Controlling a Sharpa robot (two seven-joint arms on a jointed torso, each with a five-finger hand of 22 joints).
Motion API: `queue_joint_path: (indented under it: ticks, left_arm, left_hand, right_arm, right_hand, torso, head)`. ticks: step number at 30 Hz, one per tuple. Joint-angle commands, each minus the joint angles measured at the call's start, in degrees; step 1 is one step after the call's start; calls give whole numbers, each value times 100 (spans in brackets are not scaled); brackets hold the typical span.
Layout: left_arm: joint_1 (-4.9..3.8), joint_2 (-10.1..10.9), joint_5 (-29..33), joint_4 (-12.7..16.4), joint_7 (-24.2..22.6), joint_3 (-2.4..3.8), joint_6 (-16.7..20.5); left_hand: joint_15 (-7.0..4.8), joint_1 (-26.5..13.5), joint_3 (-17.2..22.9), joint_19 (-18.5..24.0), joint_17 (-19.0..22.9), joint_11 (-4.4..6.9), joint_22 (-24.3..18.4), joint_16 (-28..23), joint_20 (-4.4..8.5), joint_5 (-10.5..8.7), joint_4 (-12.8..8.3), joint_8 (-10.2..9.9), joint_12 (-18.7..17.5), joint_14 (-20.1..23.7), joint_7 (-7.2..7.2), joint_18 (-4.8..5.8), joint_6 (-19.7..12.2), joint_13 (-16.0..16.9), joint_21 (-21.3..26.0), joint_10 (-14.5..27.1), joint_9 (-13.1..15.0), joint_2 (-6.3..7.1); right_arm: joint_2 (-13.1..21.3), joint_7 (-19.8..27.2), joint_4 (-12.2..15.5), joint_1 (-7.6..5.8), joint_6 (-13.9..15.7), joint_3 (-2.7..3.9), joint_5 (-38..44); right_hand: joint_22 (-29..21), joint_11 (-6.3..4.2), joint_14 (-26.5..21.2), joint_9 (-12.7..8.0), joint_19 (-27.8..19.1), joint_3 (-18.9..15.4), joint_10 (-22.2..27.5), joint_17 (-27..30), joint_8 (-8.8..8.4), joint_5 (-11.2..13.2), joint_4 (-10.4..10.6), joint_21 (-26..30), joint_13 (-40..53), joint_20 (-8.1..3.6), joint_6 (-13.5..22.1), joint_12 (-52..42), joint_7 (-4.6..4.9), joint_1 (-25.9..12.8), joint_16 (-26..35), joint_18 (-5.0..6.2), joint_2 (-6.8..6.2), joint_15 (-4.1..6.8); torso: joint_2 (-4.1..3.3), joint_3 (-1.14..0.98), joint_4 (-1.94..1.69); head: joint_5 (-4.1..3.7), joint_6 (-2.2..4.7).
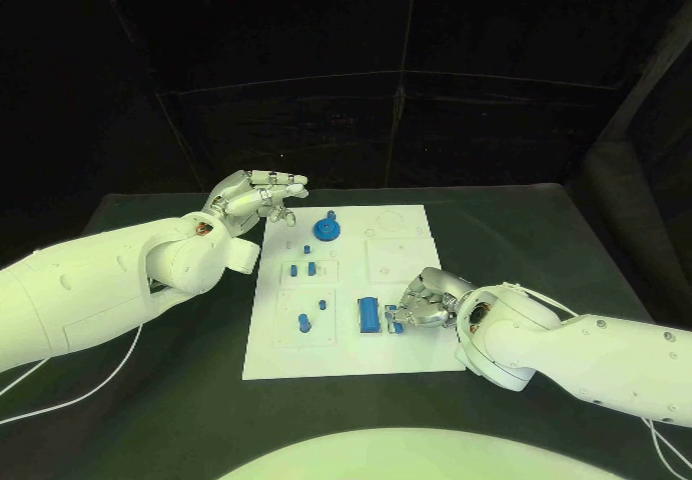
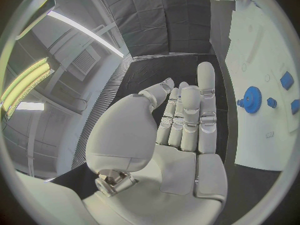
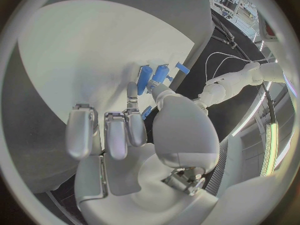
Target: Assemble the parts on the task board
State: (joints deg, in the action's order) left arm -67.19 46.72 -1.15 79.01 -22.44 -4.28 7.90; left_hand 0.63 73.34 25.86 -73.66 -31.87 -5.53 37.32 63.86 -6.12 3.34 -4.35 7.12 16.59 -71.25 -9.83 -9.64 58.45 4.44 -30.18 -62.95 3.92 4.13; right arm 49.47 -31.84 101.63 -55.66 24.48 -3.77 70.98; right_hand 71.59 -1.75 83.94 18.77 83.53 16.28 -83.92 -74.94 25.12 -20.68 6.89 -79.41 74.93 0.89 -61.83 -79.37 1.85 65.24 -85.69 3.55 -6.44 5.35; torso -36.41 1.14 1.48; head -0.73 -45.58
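The white task board (image 1: 353,345) lies in the middle of the table. A blue gear (image 1: 329,230) stands near its far end, with small blue parts (image 1: 296,268) in front of it and a long blue bar (image 1: 369,315) nearer me. My right hand (image 1: 426,300) is held above the board beside the bar, thumb and a finger pinching a small blue part (image 1: 394,326), also between the fingertips in the right wrist view (image 3: 147,112). My left hand (image 1: 260,195) hovers off the board's far left corner, fingers straight and holding nothing (image 2: 184,130). The gear (image 2: 252,99) lies past it.
Two more small blue parts (image 1: 304,321) sit in a recess at the board's near left. Blue pieces (image 3: 160,74) lie just beyond my right fingertips. Black table surrounds the board, and white cables (image 1: 101,375) trail under my left arm.
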Motion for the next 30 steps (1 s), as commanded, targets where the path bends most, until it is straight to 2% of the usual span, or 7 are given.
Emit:
queue_joint_path:
  ticks: [1,5,9,12,16,22,30]
  left_arm:
    - [-6,3,-4,10,-45,1,-61]
    - [-6,5,-5,8,-40,1,-65]
    - [-6,4,-5,6,-33,1,-71]
    - [-6,5,-5,6,-29,1,-74]
    - [-6,6,-5,4,-21,1,-78]
    - [-6,4,-5,2,-11,1,-87]
    - [-6,0,-5,-4,-2,1,-99]
  left_hand:
    - [5,-23,-21,32,0,-8,-8,-3,-3,20,4,29,37,26,-14,-74,-36,0,24,45,-5,-21]
    - [5,-23,-21,32,0,-8,-8,-3,-3,20,4,29,37,26,-14,-74,-36,0,24,45,-5,-21]
    - [5,-23,-21,32,0,-8,-8,-3,-3,20,4,29,37,26,-14,-74,-36,0,24,45,-5,-21]
    - [5,-23,-21,32,0,-8,-8,-3,-3,20,4,29,37,26,-14,-74,-36,0,24,45,-5,-21]
    - [5,-23,-21,32,0,-8,-8,-3,-3,20,4,29,37,26,-14,-74,-36,0,24,45,-5,-21]
    - [4,-18,-20,31,-1,-8,-9,1,-4,21,2,29,38,27,-15,-75,-41,-1,26,53,-5,-25]
    - [4,-18,-20,31,-1,-8,-9,1,-4,21,2,29,38,27,-15,-75,-41,-1,26,53,-5,-25]
  right_arm:
    - [-13,-44,-21,-10,-54,1,39]
    - [-33,-54,-36,-10,-47,1,43]
    - [-49,-63,-47,-10,-41,1,74]
    - [-58,-72,-58,-10,-34,1,91]
    - [-62,-79,-65,-10,-15,1,100]
    - [-55,-68,-57,-10,24,1,104]
    - [73,85,53,-10,3,1,162]
  right_hand:
    - [5,-55,461,19,8,-59,-66,-787,33,-34,-6,-33,548,-44,-19,-10,-4,-62,-22,16,-1,50]
    - [-1,-60,461,52,6,-185,-68,-788,73,4,38,-27,550,-51,-13,-9,-7,-131,-22,17,-26,55]
    - [-10,-56,459,92,3,-420,-67,-779,116,201,109,-17,549,-53,18,-2,-2,-227,-14,17,-45,54]
    - [-22,-46,456,119,-2,-638,-62,-768,143,408,184,-6,545,-53,44,8,10,-313,-6,20,-62,47]
    - [-44,-41,453,155,-11,-941,-47,-752,178,876,312,13,529,-47,89,32,14,-388,6,25,-33,42]
    - [-60,-33,450,196,-17,-1310,-32,-737,221,1217,501,31,519,-43,153,54,17,-375,19,29,23,38]
    - [-73,-30,449,226,-23,-1564,-23,-729,254,1260,578,47,516,-40,199,67,23,-186,27,32,73,34]
  torso:
    - [4,1,10]
    - [3,-2,2]
    - [3,-2,1]
    - [3,-2,1]
    - [0,-3,9]
    - [3,-3,11]
    - [6,-10,2]
  head:
    - [-11,0]
    - [-7,0]
    - [-2,6]
    - [-3,9]
    - [-2,12]
    - [-6,9]
    - [-7,7]
